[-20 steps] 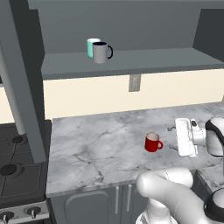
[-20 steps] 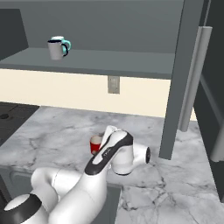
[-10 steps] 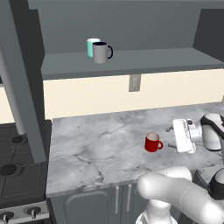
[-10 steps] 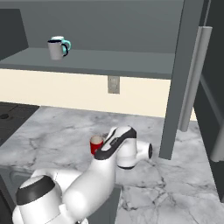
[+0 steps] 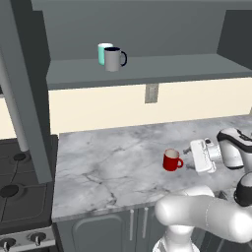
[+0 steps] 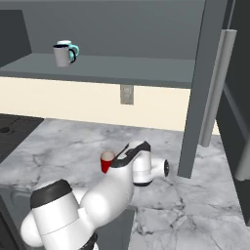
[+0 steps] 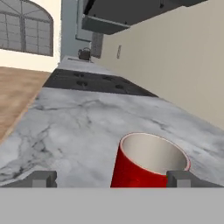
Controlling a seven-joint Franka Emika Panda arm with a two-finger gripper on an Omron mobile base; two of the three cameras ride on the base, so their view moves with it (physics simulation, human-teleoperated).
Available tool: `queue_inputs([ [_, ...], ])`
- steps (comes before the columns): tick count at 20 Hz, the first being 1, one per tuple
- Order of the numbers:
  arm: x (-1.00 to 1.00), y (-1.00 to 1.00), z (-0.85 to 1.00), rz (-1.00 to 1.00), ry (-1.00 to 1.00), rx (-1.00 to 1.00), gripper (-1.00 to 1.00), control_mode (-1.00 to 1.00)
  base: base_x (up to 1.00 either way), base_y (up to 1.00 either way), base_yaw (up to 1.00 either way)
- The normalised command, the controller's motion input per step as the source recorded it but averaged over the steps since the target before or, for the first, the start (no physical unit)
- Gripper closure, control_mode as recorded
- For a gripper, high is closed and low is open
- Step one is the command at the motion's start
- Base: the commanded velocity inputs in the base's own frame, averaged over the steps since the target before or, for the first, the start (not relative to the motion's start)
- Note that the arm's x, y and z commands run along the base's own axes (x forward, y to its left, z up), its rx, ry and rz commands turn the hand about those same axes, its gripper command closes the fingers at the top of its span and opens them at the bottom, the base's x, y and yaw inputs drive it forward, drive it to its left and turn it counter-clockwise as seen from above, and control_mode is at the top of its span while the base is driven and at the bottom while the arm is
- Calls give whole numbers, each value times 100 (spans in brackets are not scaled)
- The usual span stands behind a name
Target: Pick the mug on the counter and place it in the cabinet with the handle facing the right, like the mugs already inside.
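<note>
Fingertips of the white arm's two-finger gripper (image 7: 111, 178) stand spread wide and empty, with the small glossy red mug (image 7: 146, 161) upright on the veined white-grey marble counter (image 7: 65, 127) just ahead of the gap, slightly right of its middle.

Glossy white rounded arm links (image 5: 206, 216) meet at dark grey-black joint rings (image 6: 51, 191); a white boxy hand (image 5: 202, 155) carries small dark grey fingers (image 7: 41, 179).

We see the glossy red mug (image 5: 171, 160) upright on the marble surface (image 5: 108, 162), handle (image 5: 180, 163) pointing right.
</note>
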Motion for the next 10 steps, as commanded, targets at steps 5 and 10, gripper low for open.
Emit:
queue_inputs([
  [5, 5, 0, -34, -4, 9, 3, -100, -100, 0, 0, 0],
  [10, 0, 0, -17, -5, 8, 6, -100, -100, 0, 0, 0],
])
